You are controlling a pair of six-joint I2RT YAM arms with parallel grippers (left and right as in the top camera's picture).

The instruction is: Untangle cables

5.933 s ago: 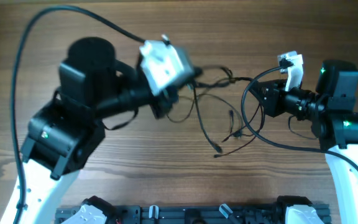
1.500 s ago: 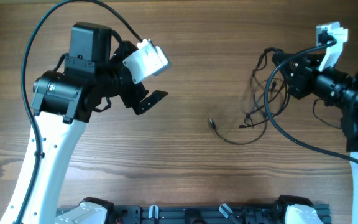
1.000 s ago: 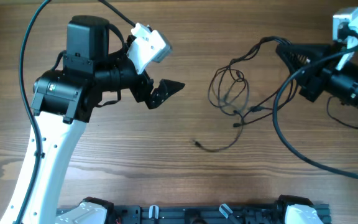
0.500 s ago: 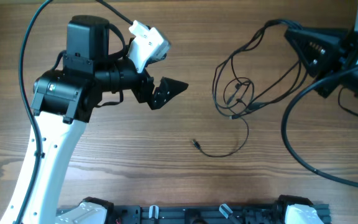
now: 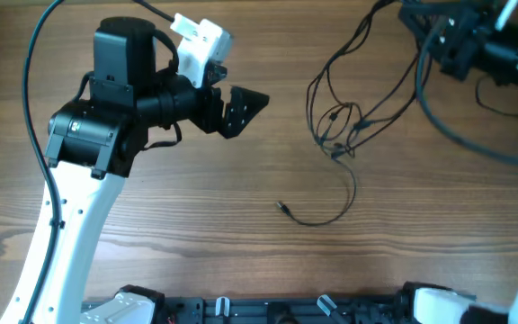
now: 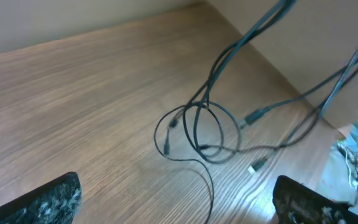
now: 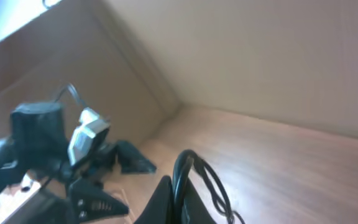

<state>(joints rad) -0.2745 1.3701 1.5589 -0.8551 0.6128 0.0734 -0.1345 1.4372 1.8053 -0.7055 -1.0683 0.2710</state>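
Overhead: brown wood-grain table point(image 5: 241, 261); left gripper point(image 5: 245, 106) spread wide; right gripper point(image 7: 176, 202) clenched on cables point(image 5: 335, 135). Wrist views: pale wall point(image 7: 260, 56) behind.

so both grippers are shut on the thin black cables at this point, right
Not quite: only the right gripper is shut on the cables. The left gripper is open and holds nothing. The left wrist view shows its fingers spread wide with the cables lying ahead of them, untouched, and the overhead view shows it off to the side of them.

Wood-grain table point(image 5: 196, 198); plain pale wall point(image 7: 278, 56) behind.
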